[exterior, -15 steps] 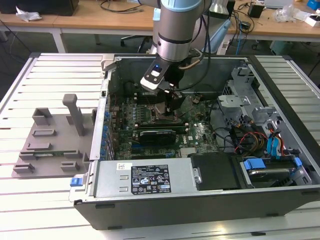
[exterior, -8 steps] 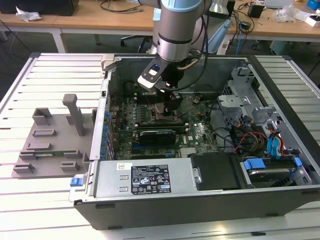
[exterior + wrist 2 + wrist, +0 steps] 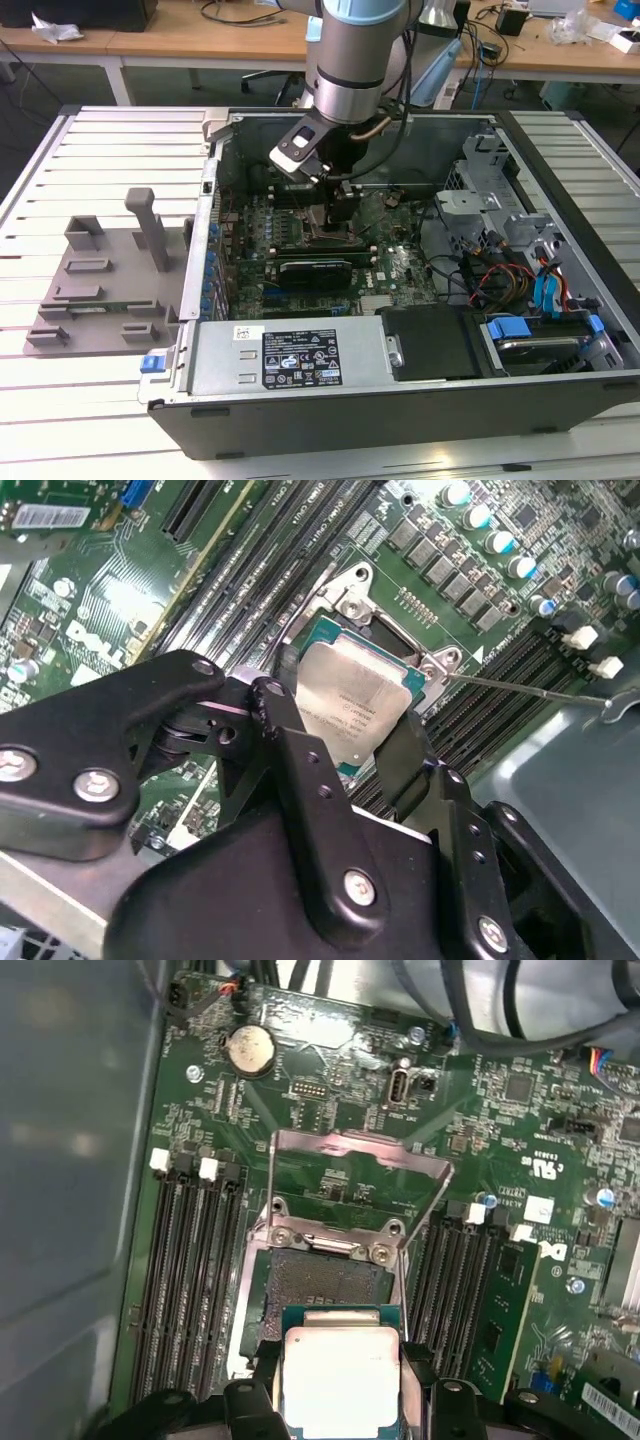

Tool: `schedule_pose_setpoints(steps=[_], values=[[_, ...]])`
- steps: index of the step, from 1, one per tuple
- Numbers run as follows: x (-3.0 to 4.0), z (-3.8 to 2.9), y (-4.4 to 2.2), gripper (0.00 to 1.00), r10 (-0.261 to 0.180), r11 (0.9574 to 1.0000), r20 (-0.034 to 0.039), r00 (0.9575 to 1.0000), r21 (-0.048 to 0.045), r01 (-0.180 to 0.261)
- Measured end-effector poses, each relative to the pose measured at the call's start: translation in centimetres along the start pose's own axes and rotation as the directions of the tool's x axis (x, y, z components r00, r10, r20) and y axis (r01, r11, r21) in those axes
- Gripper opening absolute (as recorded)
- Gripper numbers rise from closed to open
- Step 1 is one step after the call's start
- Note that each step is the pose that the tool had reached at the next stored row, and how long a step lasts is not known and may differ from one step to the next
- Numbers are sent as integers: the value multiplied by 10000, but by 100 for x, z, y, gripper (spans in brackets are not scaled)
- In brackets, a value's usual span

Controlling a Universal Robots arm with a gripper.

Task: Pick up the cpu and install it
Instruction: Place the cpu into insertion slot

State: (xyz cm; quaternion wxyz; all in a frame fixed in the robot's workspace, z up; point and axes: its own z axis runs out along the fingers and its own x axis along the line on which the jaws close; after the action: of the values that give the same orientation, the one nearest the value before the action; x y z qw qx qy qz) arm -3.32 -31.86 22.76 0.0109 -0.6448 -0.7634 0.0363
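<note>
Count: one cpu [image 3: 340,1380], one socket [image 3: 322,1278], one hinged metal frame [image 3: 330,1240], one round battery [image 3: 248,1048], one grey tray [image 3: 100,285], one computer case [image 3: 400,400], one arm [image 3: 355,60].
Jaws: clamped on the cpu, one on each of two opposite edges.
Cpu place: between the jaws, inside the case, just over the open socket; I cannot tell if they touch.
Cpu facing: flat, metal top toward both wrist views; square, so no long axis.
Exterior view's left of the jaws: the tray on the slatted worktop [image 3: 120,150], well apart.
Beside the jaws: memory slots [image 3: 185,1270] flank the socket.
Beyond the jaws: the frame swung back off the socket.
Near the jaws: a black card [image 3: 315,270].
</note>
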Motion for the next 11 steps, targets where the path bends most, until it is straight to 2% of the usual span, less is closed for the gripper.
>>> schedule_pose_setpoints(steps=[3, 7, 9, 11], values=[[0, 1, 0, 55, 476, 9989, -28, 9989, 16, -476], [0, 3, 0, 55, 1118, 9937, -72, 9937, 39, -1117], [0, 4, 0, 55, 1344, 9909, -86, 9909, 48, -1343], [0, 4, 0, 55, 1377, 9905, -88, 9904, 50, -1377]])
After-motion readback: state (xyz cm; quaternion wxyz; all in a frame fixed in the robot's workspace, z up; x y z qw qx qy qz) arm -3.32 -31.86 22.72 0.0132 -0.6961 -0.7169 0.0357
